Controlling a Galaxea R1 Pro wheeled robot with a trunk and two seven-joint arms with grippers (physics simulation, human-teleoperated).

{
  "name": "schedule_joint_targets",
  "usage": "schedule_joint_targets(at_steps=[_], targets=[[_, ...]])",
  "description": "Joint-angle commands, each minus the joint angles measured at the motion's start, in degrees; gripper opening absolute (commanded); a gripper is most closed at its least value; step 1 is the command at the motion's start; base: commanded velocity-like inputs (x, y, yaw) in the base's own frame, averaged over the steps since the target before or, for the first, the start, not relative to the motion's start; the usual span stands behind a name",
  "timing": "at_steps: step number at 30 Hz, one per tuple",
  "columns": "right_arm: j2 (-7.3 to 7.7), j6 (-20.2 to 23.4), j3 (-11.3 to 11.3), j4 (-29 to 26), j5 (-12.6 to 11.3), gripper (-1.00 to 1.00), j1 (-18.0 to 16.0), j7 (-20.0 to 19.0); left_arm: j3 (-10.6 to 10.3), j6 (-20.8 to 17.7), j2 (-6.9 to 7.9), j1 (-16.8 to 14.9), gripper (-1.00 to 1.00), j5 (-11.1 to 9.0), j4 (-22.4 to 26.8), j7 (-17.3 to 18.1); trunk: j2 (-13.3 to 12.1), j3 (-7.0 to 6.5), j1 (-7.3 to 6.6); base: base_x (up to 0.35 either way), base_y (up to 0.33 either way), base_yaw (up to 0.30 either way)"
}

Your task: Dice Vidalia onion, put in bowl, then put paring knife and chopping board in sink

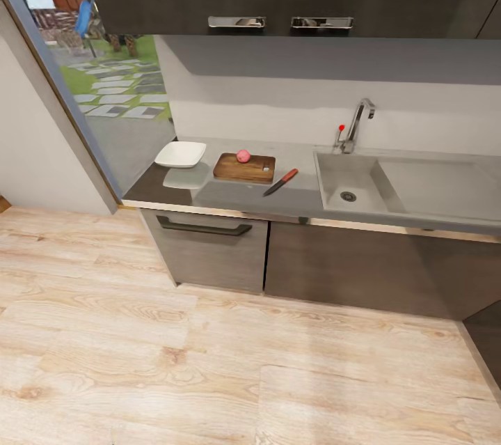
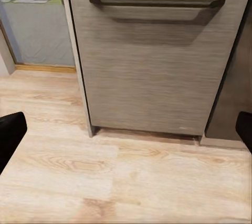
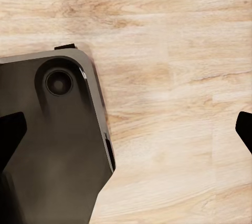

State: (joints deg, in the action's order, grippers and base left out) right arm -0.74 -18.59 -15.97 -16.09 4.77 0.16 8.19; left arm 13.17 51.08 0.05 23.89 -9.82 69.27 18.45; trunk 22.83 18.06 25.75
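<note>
**Standing off from the counter, onion out but uncut**

Resting whole on the chopping board [image 1: 244,168], the Vidalia onion [image 1: 243,156] is out of the sink [image 1: 348,184]. Right of the board lies the paring knife [image 1: 280,182]; left, the bowl [image 1: 181,154], holding nothing. Dicing, transfer and sink drop-offs remain. Left gripper [image 2: 126,129] and right gripper [image 3: 126,129] hang spread wide, unladen.

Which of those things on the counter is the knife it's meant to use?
Find the grey sink under the tap. Just left of it, on the grey countertop, the paring knife lies slanted beside the brown chopping board. Its red-orange handle and slim dark blade set it apart.
</note>
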Motion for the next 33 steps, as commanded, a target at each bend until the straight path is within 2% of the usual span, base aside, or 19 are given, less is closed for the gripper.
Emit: schedule_joint_targets(at_steps=[1,9,17,33], targets=[[-0.05,0.0,-0.3,-0.1,0.5,1.00,0.0,0.2,0.0,0.0,-0.14,0.1,1.00,-0.6,-0.3,0.6,0.1,0.07,0.03,0.000,0.000,0.000],[-0.05,0.0,-0.3,-0.1,0.5,1.00,0.0,0.2,0.4,1.4,0.07,0.3,1.00,-0.5,-4.4,0.6,0.1,0.07,0.03,0.000,0.000,0.000],[-0.05,0.0,-0.3,-0.1,0.5,1.00,0.0,0.2,0.4,8.8,0.98,0.3,1.00,-0.3,-12.3,0.5,0.1,0.07,0.03,0.000,0.000,0.000],[-0.05,0.0,-0.3,-0.1,0.5,1.00,0.0,0.2,0.5,8.9,1.92,0.3,1.00,-0.2,-14.2,0.3,0.1,0.07,0.03,0.000,0.000,0.000]])
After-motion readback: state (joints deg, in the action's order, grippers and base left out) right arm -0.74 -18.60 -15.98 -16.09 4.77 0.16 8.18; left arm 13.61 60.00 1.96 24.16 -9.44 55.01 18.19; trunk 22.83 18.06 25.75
